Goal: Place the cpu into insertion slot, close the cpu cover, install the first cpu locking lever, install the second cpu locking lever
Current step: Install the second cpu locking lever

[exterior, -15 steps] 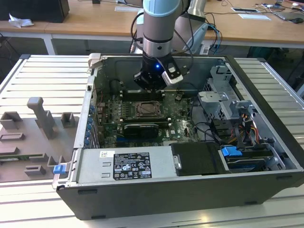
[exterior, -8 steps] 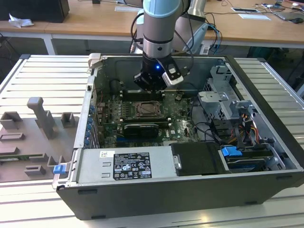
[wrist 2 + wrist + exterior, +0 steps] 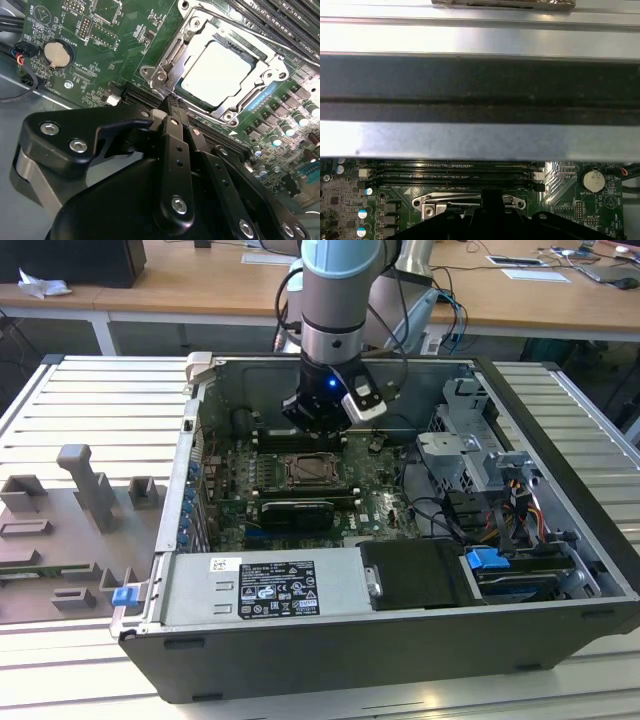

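In the second wrist view the cpu (image 3: 220, 75) lies flat in the insertion slot (image 3: 150, 67), its pale metal top showing through the window of the cpu cover (image 3: 200, 30), which is down over it. A silver locking lever (image 3: 168, 60) runs along the socket's near side. My gripper (image 3: 172, 104) is shut with nothing held, and its black tip hovers just short of that lever's end. From outside, the gripper (image 3: 318, 425) hangs over the back edge of the insertion slot (image 3: 314, 471). In the first wrist view the gripper (image 3: 490, 212) sits in front of the cover's edge (image 3: 445, 201).
The green motherboard (image 3: 380, 505) lies inside an open black computer case (image 3: 400, 640). Long black memory slots (image 3: 450, 172) flank the socket and a coin battery (image 3: 55, 52) sits nearby. A black graphics card (image 3: 295, 512) sits in the middle of the exterior view; drive cages (image 3: 470, 455) and cables (image 3: 440, 510) crowd its right.
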Action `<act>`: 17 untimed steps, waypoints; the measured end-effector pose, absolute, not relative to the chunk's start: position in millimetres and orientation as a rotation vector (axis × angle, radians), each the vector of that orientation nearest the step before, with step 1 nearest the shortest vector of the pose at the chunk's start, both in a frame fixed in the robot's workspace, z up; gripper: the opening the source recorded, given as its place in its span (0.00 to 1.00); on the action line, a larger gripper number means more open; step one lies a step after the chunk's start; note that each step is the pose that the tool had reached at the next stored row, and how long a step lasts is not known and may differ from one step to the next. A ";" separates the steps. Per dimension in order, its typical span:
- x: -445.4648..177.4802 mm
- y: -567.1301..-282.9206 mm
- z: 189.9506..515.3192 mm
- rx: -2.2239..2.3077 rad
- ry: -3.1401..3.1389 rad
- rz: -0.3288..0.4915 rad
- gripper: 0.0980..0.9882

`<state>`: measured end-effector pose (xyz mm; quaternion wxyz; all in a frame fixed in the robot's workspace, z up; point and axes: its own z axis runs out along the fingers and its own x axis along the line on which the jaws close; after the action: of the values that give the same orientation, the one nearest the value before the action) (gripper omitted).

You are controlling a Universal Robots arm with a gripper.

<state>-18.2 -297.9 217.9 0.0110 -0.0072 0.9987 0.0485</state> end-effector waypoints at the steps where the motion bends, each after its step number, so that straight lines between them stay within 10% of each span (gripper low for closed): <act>1: -18.2 -298.8 217.9 -0.022 3.116 0.151 0.01; 17: -18.2 -305.1 223.8 -0.022 3.116 0.151 0.01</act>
<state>-18.2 -305.1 223.8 0.0110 -0.0072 0.9987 0.0485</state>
